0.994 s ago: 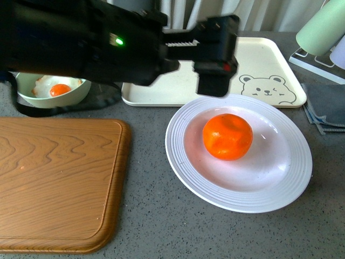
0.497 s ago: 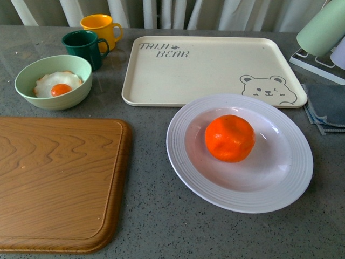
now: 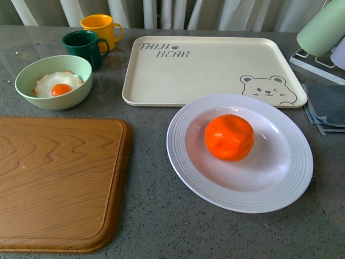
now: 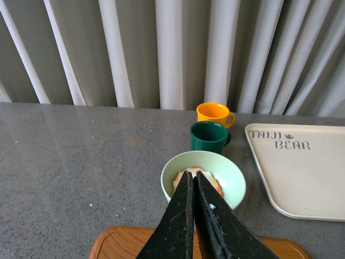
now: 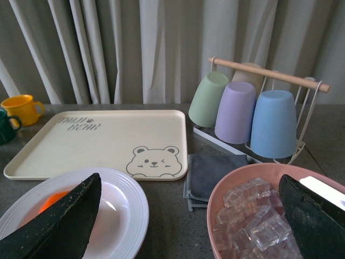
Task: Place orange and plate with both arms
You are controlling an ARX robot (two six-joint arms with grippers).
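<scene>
The bright orange sits in the middle of the large white ribbed plate on the grey counter, right of centre in the front view. Neither arm shows in that view. In the right wrist view my right gripper is open and empty, one finger over the plate; a sliver of the orange shows beside it. In the left wrist view my left gripper is shut and empty, held above the pale green bowl.
A wooden cutting board lies at front left. The green bowl with a fried egg, a dark green mug and a yellow mug stand behind it. A cream bear tray lies behind the plate. A pink bowl of ice cubes, a grey cloth and a cup rack stand at right.
The black arm that crossed the top of the front view two seconds ago has withdrawn out of that view. The orange and plate have stayed put.
</scene>
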